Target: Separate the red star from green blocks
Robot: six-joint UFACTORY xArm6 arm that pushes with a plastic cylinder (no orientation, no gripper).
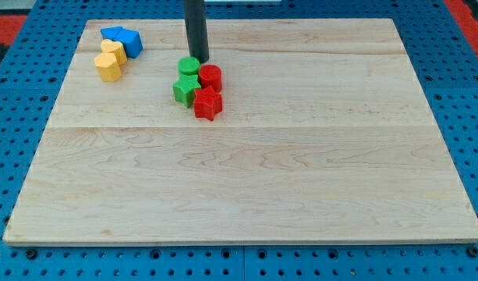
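My tip [200, 60] sits at the view's top edge of a tight cluster, just behind the green cylinder [189, 65] and red cylinder [210, 76], probably placed to drive into the group and break it up. The red star [208, 103] lies at the cluster's bottom right, touching the green star [184, 90]. The rod carries no claw, so none shows. The red cylinder stands between tip and star. Blue blocks [123, 39] and yellow blocks [110, 61] rest close together on the table [301, 195], well away from the cluster.

No readable text, labels, brands, numbers or signs anywhere, wooden board [246, 172] unmarked, blocks unmarked
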